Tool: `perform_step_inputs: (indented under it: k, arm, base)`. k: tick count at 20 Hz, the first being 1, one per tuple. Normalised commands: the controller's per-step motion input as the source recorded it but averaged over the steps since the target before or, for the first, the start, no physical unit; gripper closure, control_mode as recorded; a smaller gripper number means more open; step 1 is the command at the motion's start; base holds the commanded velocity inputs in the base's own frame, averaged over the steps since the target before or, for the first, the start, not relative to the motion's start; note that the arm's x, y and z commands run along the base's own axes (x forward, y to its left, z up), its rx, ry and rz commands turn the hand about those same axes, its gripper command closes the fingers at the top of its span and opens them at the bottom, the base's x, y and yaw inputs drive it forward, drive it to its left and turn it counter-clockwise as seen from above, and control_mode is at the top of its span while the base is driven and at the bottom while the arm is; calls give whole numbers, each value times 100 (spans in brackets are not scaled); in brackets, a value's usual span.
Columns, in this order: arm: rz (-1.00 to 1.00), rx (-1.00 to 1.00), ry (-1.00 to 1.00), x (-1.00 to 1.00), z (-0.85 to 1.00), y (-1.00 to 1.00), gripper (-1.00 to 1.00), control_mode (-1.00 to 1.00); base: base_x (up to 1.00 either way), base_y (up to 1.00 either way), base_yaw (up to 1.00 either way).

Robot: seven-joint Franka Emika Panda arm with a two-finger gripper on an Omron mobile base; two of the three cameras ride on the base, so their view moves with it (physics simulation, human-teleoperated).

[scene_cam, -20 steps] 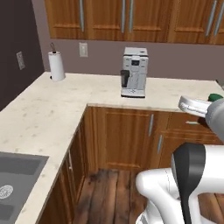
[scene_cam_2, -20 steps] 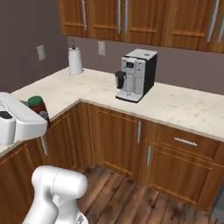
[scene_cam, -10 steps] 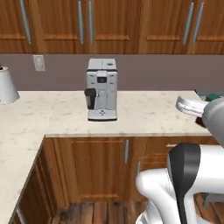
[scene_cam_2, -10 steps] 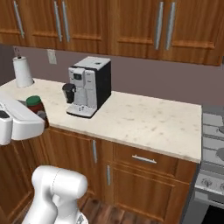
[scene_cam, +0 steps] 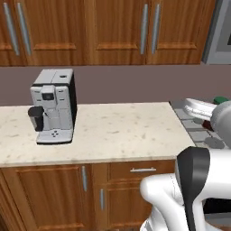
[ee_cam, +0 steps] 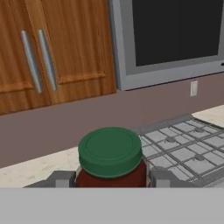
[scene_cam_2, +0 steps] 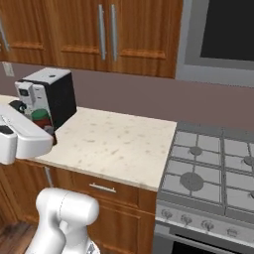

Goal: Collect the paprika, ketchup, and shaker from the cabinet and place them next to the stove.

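We carry paprika (ee_cam: 111, 159), gripper (ee_cam: 110, 178) clamped on jar; set down upright on counter (scene_cam_2: 116, 149) left of stove (scene_cam_2: 208, 171), frame centre.

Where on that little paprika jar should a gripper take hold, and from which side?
Grip the paprika on its dark-red glass body just under the green lid, coming in level from the side with one finger on each flank. It is squat, round and upright, and the lid overhangs the body, which should stop it slipping down. The gripper holds it this way now.
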Motion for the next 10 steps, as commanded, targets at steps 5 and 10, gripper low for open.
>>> perform_step_inputs:
  k: [5,10]
  arm:
    - [0,0,0,0,0,0,100,100]
    - [0,0,0,0,0,0,100,100]
  base:
    - [32,-67,0]
    - [39,-71,0]
